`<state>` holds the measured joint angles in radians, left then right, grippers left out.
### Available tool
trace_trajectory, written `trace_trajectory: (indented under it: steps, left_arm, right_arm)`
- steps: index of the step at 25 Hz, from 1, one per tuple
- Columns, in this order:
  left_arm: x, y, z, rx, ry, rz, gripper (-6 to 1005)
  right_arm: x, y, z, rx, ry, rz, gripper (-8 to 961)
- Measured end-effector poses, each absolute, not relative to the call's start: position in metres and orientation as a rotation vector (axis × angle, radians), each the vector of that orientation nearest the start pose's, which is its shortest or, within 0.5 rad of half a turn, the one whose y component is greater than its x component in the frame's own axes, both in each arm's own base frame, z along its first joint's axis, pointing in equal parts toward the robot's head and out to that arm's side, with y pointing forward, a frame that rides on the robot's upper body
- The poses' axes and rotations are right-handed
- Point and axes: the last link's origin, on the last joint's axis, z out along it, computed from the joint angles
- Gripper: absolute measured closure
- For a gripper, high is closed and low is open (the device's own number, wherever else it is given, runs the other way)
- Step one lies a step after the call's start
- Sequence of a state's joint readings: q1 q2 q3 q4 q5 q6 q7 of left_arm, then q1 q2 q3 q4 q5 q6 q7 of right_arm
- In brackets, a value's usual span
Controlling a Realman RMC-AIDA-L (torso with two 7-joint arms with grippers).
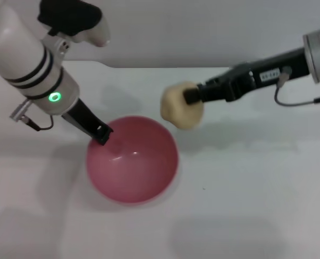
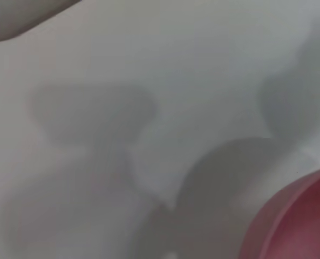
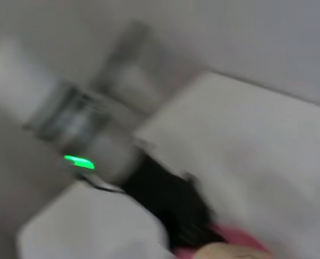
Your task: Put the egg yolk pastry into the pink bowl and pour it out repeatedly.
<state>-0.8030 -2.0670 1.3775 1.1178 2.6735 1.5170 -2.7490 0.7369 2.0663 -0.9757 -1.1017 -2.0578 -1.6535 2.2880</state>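
White table, right claw gripping pastry

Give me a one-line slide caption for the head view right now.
Right gripper holds the egg yolk pastry beside the pink bowl while the left gripper grips its rim.

The right gripper holds the egg yolk pastry in the air just beside the pink bowl, whose rim the left gripper clamps on the white table.
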Motion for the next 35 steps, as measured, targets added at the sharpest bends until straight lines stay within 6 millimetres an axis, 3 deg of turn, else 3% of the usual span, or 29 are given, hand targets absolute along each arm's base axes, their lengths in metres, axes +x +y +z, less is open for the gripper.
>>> trace_trajectory:
  steps: [3,5,11,18,21,27,32,35]
  left_arm:
    - [-0.153,0.388,-0.021,-2.493,-1.036,0.584,1001]
    - [-0.151,0.389,-0.022,-2.498,-1.029,0.578,1001]
    - [-0.139,0.389,-0.026,-2.531,-1.008,0.542,1001]
    - [-0.137,0.392,-0.025,-2.54,-0.994,0.506,1001]
    - [-0.14,0.393,-0.023,-2.527,-1.0,0.498,1001]
    - [-0.149,0.398,-0.019,-2.488,-1.0,0.454,1001]
    - [-0.153,0.401,-0.007,-2.427,-0.93,0.326,1001]
    - [-0.153,0.4,0.006,-2.366,-0.829,0.175,1001]
  right_arm:
    - [0.106,0.372,0.016,-3.002,0.844,0.378,823]
    - [0.103,0.371,0.008,-3.031,0.826,0.332,834]
    - [0.104,0.367,-0.025,-3.081,0.798,0.17,852]
    - [0.107,0.368,-0.033,-3.053,0.814,0.125,798]
    - [0.11,0.368,-0.028,-3.027,0.861,0.124,775]
    - [0.131,0.378,0.007,-2.849,1.105,0.178,514]
    - [0.167,0.376,0.048,-2.697,1.308,0.341,446]
    - [0.198,0.372,0.066,-2.567,1.425,0.307,446]
